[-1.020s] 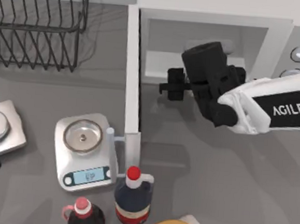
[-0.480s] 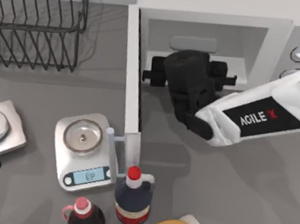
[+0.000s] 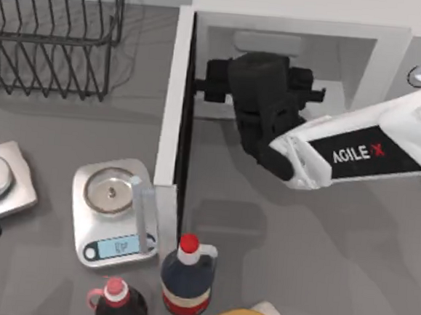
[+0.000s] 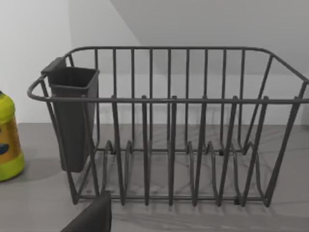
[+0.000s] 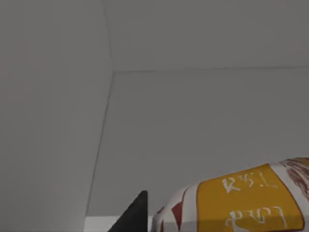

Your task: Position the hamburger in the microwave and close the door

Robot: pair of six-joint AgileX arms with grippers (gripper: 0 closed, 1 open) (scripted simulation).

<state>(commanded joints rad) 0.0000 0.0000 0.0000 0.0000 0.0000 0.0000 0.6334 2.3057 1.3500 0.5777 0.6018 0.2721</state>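
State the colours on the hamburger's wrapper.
Cream-white with orange-yellow panels and red marks; the hamburger shows best in the right wrist view.

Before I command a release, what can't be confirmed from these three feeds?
- Right gripper, top view: the black wrist housing covers its fingers.
- Cream-white wrapped hamburger with orange-yellow patches, right wrist view: cut off by the frame edge; whether it rests on the pale cavity floor of the large white microwave cannot be told.
- Left gripper, left wrist view: just one dark tip before the black wire dish rack.

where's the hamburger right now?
The right wrist view shows the hamburger inside the microwave cavity, right by the right gripper, which the top view places at the cavity mouth beside the open door.
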